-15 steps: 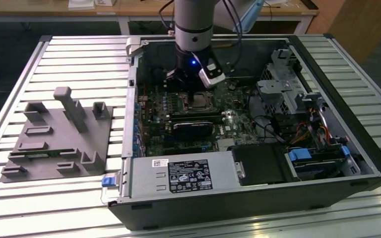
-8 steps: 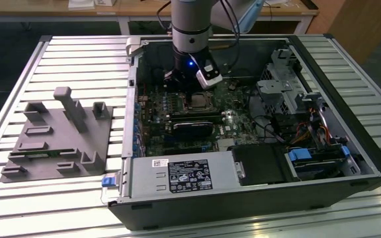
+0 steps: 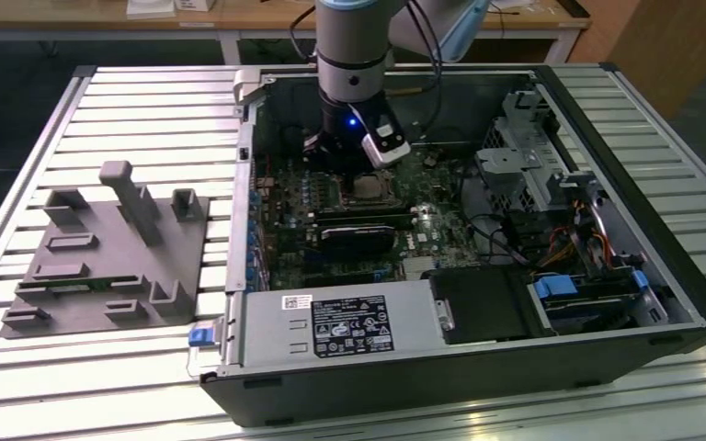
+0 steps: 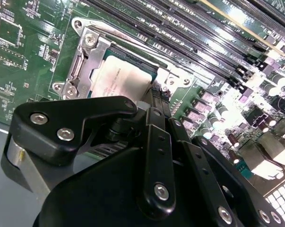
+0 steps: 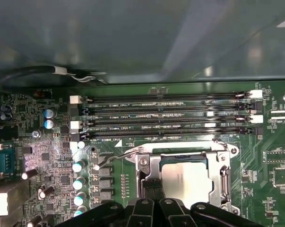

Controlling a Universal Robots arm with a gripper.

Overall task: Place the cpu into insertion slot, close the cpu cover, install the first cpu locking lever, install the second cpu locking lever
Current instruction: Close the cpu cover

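Note:
The cpu [image 5: 185, 178] [image 4: 119, 79] [image 3: 366, 189] lies flat in the insertion slot [image 5: 180, 156] on the green motherboard. The silver cpu cover [image 5: 151, 166] [image 4: 89, 56] lies down around it, its window framing the chip's metal top. A thin wire locking lever [image 5: 110, 161] juts out from one corner of the socket, and another one [image 5: 223, 174] runs along the opposite side. My gripper [image 5: 152, 188] [image 4: 156, 100] [image 3: 350, 171] hangs just over the socket's edge beside the chip. Its dark fingers are pressed together with nothing between them.
Black memory slots [image 5: 166, 116] run close beside the socket. The open computer case [image 3: 245, 119] walls in the board, with a power supply box [image 3: 341, 326] at the front and drive cages [image 3: 518, 156] at the exterior view's right. A grey fixture [image 3: 108, 257] sits on the slatted table.

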